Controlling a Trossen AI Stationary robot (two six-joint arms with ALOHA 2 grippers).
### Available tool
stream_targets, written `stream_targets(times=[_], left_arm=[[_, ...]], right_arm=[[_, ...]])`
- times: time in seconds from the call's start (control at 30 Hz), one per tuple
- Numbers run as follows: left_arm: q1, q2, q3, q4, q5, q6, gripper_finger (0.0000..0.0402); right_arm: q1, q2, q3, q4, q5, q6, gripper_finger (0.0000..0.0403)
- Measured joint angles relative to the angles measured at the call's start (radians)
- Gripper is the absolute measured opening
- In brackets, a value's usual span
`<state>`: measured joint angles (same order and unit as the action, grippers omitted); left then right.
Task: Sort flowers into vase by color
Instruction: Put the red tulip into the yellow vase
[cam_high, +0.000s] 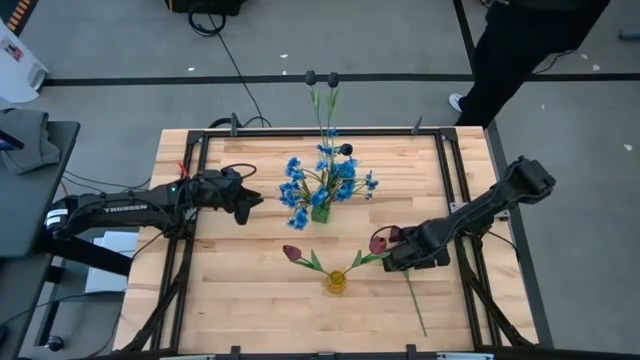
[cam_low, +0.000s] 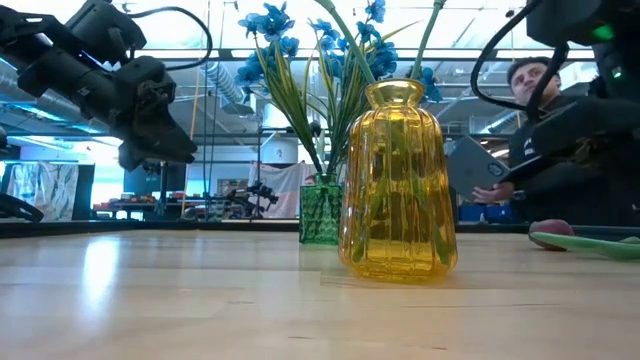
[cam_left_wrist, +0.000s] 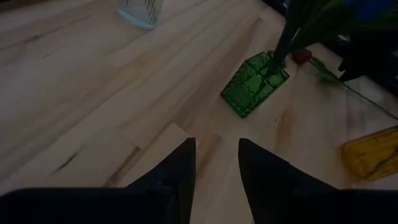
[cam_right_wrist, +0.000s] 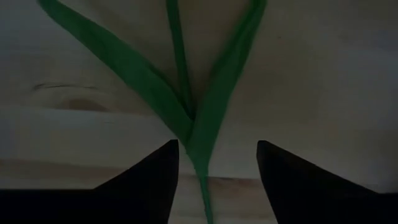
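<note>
Two vases stood mid-frame on the surface (cam_high: 230, 300): green vase (cam_high: 320, 212) with blue flowers (cam_high: 322, 180), yellow vase (cam_high: 336, 283) with two red tulips (cam_high: 293, 253). Right gripper (cam_right_wrist: 217, 163), fingers parted, straddled a lying tulip stem (cam_right_wrist: 200, 149) lower right. Left gripper (cam_left_wrist: 216, 163) hovered center-left, slightly parted, empty.

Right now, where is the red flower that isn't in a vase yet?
In the high view, the loose red tulip lies flat on the table's right side, just right of the yellow vase, under the right gripper.

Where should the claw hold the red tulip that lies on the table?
On the bare stem just below where the leaves fork, from straight above: the red tulip lies flat and the right claw already stands open astride that stem.
</note>
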<state>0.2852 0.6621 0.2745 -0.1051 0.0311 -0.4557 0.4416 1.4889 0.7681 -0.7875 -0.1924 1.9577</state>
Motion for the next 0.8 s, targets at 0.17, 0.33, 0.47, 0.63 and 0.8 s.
stream_targets(times=[0.17, 0.33, 0.47, 0.63, 0.8], left_arm=[[0.000, 0.000, 0.000, 0.000, 0.000, 0.007, 0.0127], [0.000, 0.000, 0.000, 0.000, 0.000, 0.007, 0.0127], [0.000, 0.000, 0.000, -0.002, 0.000, 0.007, 0.0127], [0.000, 0.000, 0.000, -0.006, 0.000, 0.007, 0.0127], [0.000, 0.000, 0.000, -0.010, 0.000, 0.008, 0.0127]], right_arm=[[0.003, 0.001, 0.001, 0.003, 0.025, 0.003, 0.0217], [0.003, 0.014, 0.001, 0.033, 0.035, 0.003, 0.0211], [0.008, 0.032, 0.002, 0.086, 0.060, -0.016, 0.0210], [0.011, 0.056, 0.001, 0.069, 0.061, -0.035, 0.0210], [0.011, 0.064, 0.001, 0.048, 0.046, -0.049, 0.0207]])
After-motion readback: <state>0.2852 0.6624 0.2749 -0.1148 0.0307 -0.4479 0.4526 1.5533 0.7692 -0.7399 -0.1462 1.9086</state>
